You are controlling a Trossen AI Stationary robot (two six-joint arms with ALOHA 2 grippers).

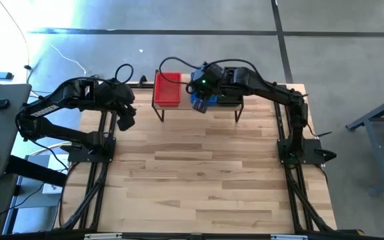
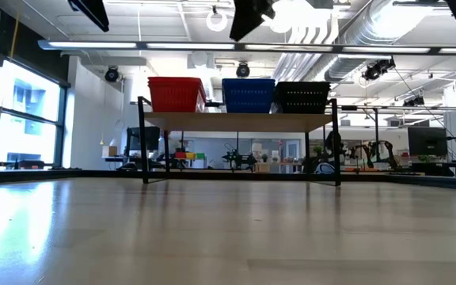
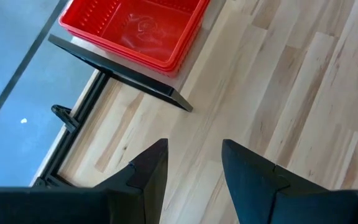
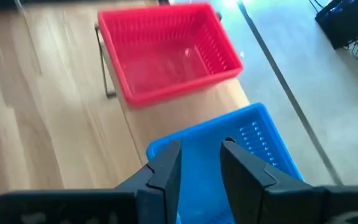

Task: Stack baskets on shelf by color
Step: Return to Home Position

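Your right gripper [image 4: 201, 163] hangs over the blue basket [image 4: 260, 137], its fingers parted with nothing between them. That basket sits mid-shelf. The red baskets [image 2: 176, 94] are just to its left, and the left wrist view shows their rims nested one inside the other. The black basket [image 2: 302, 96] is just to its right, and from above the right arm hides most of it. All three colours stand in a row on the shelf [image 2: 236, 121] at the table's [image 1: 199, 173] far edge. Your left gripper [image 3: 194, 162] hovers over the table left of the shelf, fingers apart and empty.
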